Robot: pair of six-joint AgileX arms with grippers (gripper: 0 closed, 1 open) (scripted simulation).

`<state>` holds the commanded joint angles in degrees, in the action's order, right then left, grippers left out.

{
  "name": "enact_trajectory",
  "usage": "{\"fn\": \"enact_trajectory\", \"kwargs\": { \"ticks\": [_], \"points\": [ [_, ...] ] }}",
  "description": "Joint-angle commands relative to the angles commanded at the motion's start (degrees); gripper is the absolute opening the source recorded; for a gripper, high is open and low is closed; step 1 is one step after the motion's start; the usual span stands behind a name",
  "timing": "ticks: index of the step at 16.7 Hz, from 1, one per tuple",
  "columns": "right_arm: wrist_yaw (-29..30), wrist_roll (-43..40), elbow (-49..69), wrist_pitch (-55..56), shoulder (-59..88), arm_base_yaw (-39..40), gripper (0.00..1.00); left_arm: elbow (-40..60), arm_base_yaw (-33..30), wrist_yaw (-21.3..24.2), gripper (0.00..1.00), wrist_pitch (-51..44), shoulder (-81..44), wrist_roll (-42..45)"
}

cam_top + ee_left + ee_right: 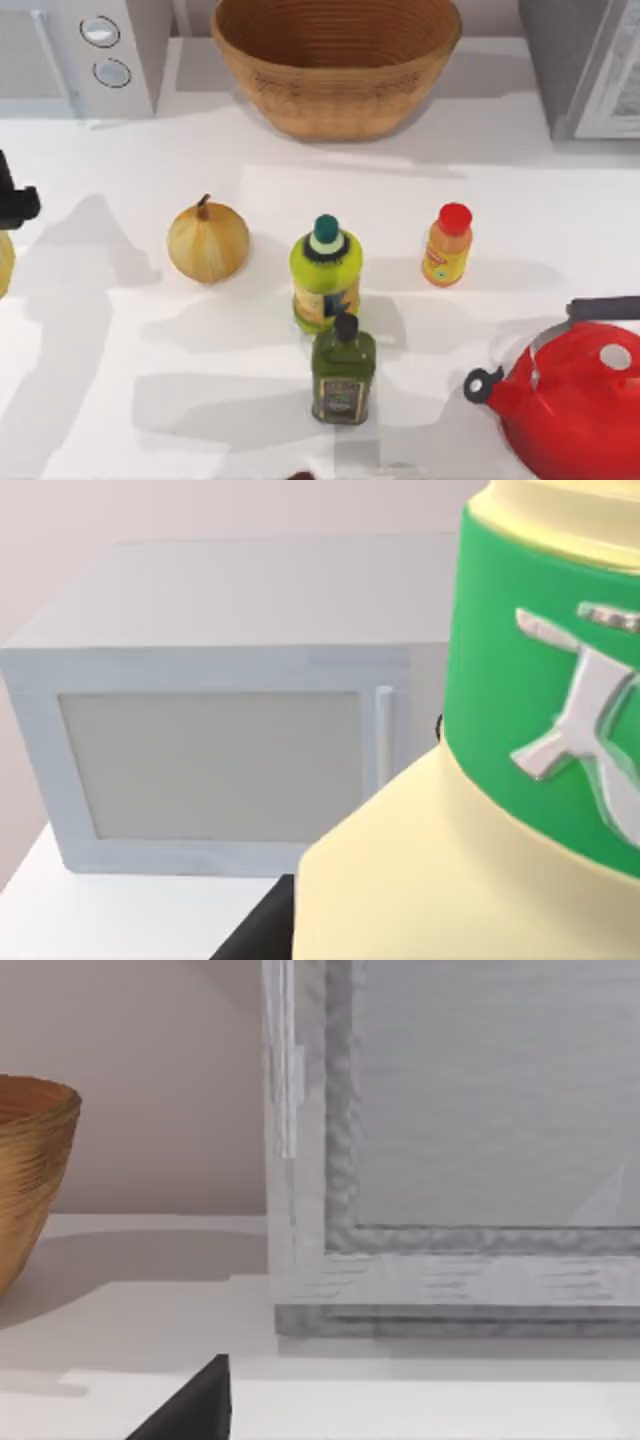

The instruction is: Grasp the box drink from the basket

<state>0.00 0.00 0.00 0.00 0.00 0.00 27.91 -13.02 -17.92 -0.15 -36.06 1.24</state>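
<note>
Cream-yellow carton, the box drink (3, 262), sits right against the left gripper (12, 205) at the table's left edge, just under the gripper's dark body in the top view. It is out of the wicker basket (335, 95) and well apart from it; the basket stands far off from that gripper, at the back of the table. Whether the left gripper is clamped on the carton, or apart, I cannot tell.

The left wrist view shows what the top view cannot: the box drink (420, 860) very close to the camera, with a green band bearing a silver mark, and a white microwave (210, 750) beyond it. The right wrist view shows the basket's wall (30, 1180) to one side, a grey appliance (450, 1140) close ahead, and a dark wedge of the right gripper (195, 1405); its state cannot be told either.

Counted in the top view:
- one basket
- one onion (208, 241), the nearest loose thing to the left gripper
- three bottles: yellow-green (325, 275), orange with a red cap (448, 245), dark green (344, 372)
- one red kettle (570, 405)
</note>
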Motion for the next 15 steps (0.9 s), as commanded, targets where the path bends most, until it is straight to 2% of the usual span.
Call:
{"fn": "enact_trajectory", "kwargs": {
  "ticks": [4, 8, 10, 15],
  "points": [
    [0.0, 0.0, 0.0, 0.0, 0.0, 0.0, 1.0, -16.9, 6.9, 9.0, 0.0, -0.5, 21.2, -0.2],
    [0.0, 0.0, 0.0, 0.0, 0.0, 0.0, 1.0, -25.9, 11.7, 16.0, 0.0, -0.1, 33.3, -1.0],
    [0.0, 0.0, 0.0, 0.0, 0.0, 0.0, 1.0, -27.7, 12.9, 17.7, 0.0, 0.1, 35.7, -1.2],
    [0.0, 0.0, 0.0, 0.0, 0.0, 0.0, 1.0, -27.9, 12.9, 17.8, 0.0, 0.1, 35.8, -1.1]
  ]
}}
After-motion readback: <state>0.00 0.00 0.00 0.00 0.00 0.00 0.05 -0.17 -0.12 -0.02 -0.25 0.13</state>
